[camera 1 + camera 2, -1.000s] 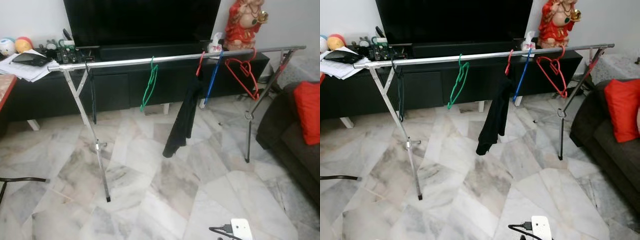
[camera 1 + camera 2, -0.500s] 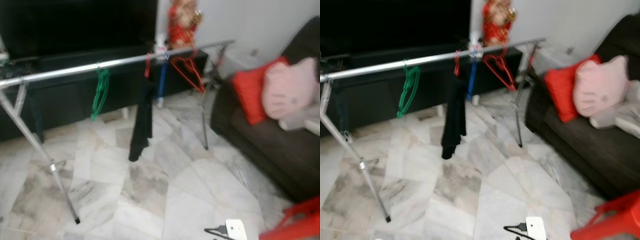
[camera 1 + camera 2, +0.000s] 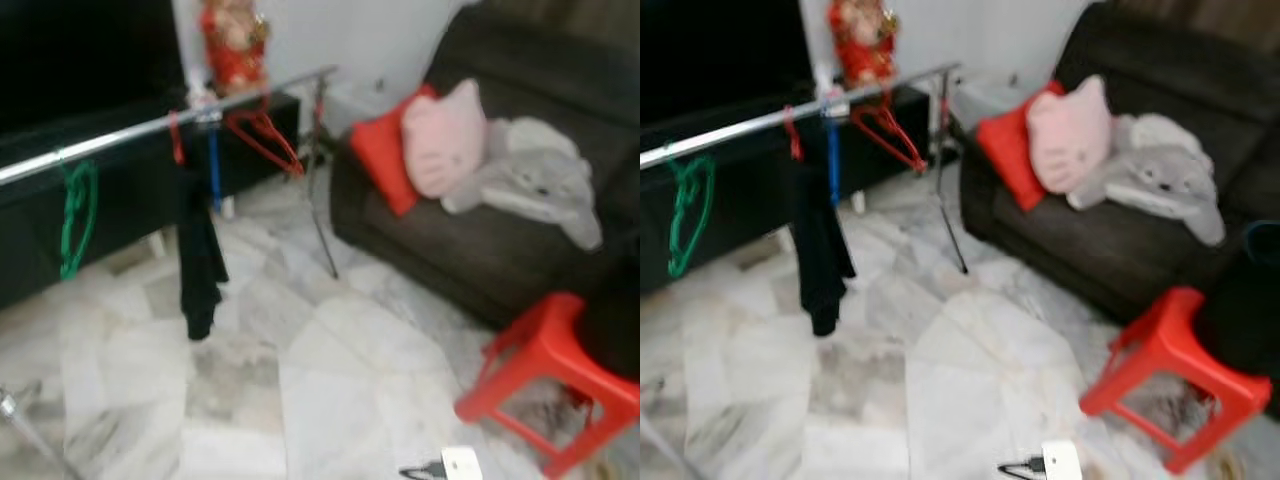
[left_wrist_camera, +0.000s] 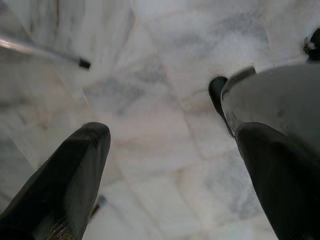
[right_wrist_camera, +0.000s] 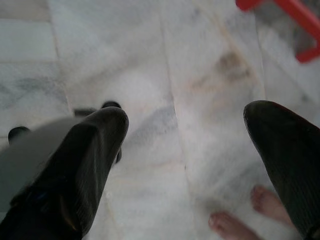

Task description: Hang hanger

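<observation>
A silver clothes rail (image 3: 120,135) runs across the left of the eye views. On it hang a green hanger (image 3: 75,215), a blue hanger (image 3: 214,165), a red hanger (image 3: 262,140) near its right end, and a black garment (image 3: 200,260) on a small red hanger. The left wrist view has my left gripper (image 4: 172,135) open with nothing in it, over the marble floor. My right gripper (image 5: 185,117) is likewise open and empty above the floor in the right wrist view.
A dark sofa (image 3: 480,250) with a red cushion (image 3: 385,160), a pink cushion (image 3: 445,135) and a grey plush stands right. A red stool (image 3: 550,370) is at front right, a white plug block (image 3: 460,463) on my own body. A person's toes (image 5: 235,220) are by my right gripper.
The camera has swung to the right: the rail has slid to the picture's left, and the sofa and red stool have come into view. The hangers hang as before.
</observation>
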Robot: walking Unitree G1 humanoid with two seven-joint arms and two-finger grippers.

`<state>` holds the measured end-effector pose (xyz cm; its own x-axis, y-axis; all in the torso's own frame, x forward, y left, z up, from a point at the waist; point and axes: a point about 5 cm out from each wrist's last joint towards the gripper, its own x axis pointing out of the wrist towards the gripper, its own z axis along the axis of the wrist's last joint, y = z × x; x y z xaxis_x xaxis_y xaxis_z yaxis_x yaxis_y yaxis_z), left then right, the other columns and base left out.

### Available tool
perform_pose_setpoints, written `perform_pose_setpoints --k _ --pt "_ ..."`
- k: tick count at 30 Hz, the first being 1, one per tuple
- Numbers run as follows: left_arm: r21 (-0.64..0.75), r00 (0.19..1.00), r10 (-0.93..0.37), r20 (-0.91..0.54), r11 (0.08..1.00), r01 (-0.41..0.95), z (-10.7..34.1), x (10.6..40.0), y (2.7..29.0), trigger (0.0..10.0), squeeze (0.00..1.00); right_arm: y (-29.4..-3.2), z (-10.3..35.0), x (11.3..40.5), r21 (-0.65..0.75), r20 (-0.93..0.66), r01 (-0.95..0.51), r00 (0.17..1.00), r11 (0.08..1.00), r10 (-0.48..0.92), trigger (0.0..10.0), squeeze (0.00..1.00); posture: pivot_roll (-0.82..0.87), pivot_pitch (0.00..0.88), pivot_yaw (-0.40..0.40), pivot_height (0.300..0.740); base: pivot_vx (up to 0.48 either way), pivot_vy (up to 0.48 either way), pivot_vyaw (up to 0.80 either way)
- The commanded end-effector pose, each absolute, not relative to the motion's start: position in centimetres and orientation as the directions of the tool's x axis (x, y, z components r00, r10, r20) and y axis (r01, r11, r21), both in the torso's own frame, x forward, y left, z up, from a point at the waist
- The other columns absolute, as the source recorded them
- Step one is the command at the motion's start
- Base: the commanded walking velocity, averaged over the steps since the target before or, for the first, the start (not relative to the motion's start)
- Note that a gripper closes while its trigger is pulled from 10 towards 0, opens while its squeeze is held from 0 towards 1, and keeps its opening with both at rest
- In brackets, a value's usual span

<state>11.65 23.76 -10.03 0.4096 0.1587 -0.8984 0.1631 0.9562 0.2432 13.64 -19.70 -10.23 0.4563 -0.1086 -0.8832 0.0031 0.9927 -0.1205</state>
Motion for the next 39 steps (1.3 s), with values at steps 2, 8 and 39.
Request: perform_pose_setpoints --k 2,8,39 --pt "0.244 0.400 0.163 -0.902 0.956 0.160 -10.07 11.48 23.82 10.0 0.00 -19.75 -10.05 14.10 -0.127 -0.876 -0.001 0.469 0.992 -0.112 10.0 0.00 -0.03 0.000 -0.058 0.740 0.000 0.000 -0.74" --pt "0.243 0.397 0.164 -0.903 0.957 0.160 -10.07 11.42 23.90 10.0 0.00 -19.52 -9.96 14.47 -0.126 -0.873 -0.003 0.475 0.992 -0.110 10.0 0.00 -0.03 0.000 -0.057 0.740 0.000 0.000 -0.74" --pt "0.246 0.398 0.159 -0.904 0.952 0.179 -10.06 11.30 24.04 10.0 0.00 -19.77 -10.06 14.07 -0.123 -0.879 -0.024 0.467 0.992 -0.098 10.0 0.00 -0.02 0.000 -0.050 0.740 0.000 0.000 -0.74"
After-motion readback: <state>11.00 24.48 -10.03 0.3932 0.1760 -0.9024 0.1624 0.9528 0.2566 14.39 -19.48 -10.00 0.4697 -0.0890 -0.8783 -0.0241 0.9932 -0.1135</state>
